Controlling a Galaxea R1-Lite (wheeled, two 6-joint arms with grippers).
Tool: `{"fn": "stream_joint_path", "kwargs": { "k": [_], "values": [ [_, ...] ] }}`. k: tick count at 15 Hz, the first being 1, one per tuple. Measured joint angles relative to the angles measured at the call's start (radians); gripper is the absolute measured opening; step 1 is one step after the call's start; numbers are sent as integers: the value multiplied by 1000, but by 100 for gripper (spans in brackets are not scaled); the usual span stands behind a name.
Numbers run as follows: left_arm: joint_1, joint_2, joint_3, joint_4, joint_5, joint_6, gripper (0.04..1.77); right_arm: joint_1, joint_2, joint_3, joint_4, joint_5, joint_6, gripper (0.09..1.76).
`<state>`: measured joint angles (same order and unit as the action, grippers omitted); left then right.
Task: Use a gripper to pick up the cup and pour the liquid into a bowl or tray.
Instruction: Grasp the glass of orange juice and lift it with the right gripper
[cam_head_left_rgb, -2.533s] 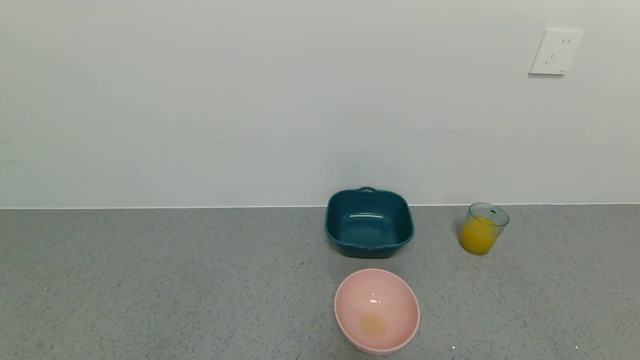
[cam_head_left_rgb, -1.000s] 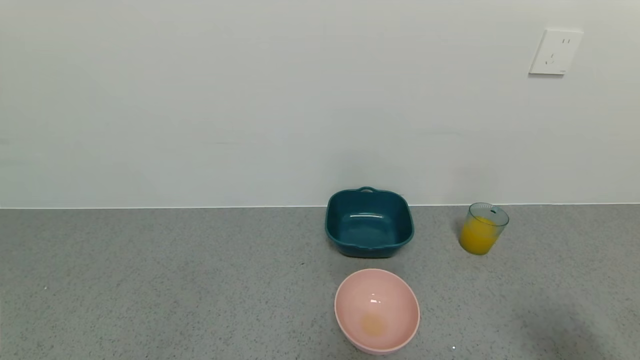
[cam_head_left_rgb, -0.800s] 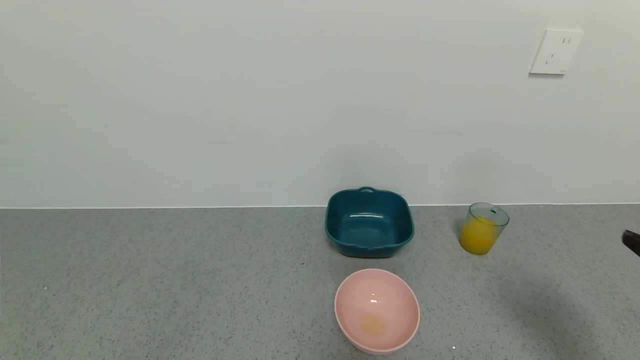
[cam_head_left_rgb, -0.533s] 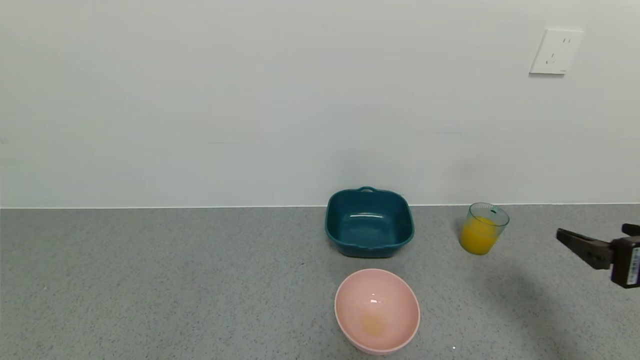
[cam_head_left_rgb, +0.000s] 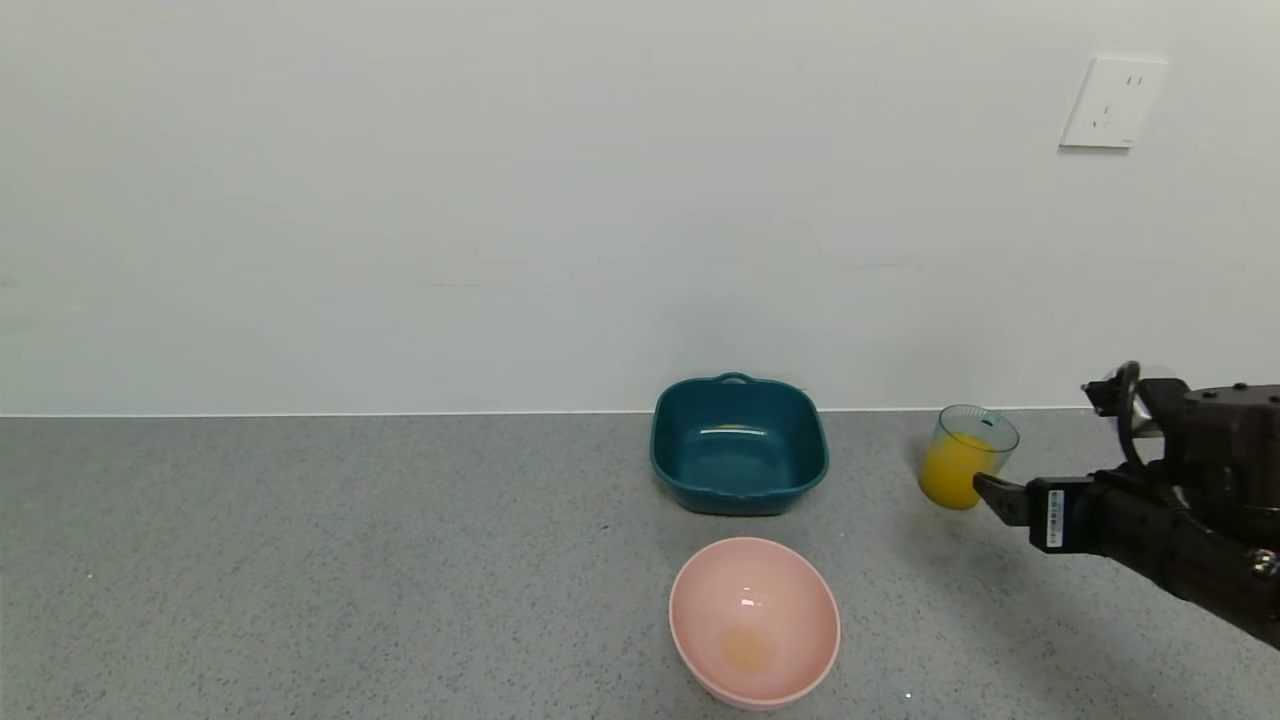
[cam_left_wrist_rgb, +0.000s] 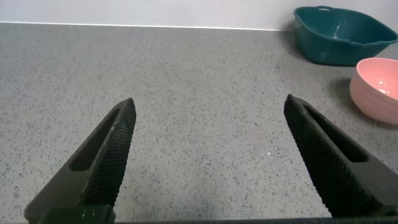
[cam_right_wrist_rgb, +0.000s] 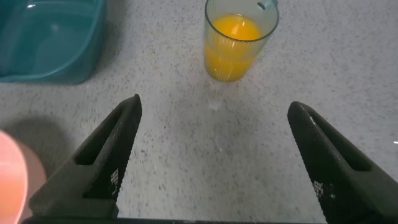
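Our right pincer (cam_right_wrist_rgb: 211, 155), spread wide and empty, hovers near the upright cup (cam_right_wrist_rgb: 239, 40) of orange juice (cam_right_wrist_rgb: 233, 31) on the counter (cam_right_wrist_rgb: 186, 143); our left pincer (cam_left_wrist_rgb: 208, 152) gapes too.

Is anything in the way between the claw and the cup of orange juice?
No. In the right wrist view only bare counter lies between the open right tool and the cup. The teal dish and pink bowl sit off to the side.
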<state>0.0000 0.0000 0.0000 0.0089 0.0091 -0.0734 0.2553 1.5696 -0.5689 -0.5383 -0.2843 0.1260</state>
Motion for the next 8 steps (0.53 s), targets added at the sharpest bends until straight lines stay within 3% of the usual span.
{"fn": "stream_joint_path", "kwargs": {
  "k": [8],
  "values": [
    [0, 0, 0, 0, 0, 0, 172, 0, 441, 63, -553, -158, 38, 171]
  ]
}}
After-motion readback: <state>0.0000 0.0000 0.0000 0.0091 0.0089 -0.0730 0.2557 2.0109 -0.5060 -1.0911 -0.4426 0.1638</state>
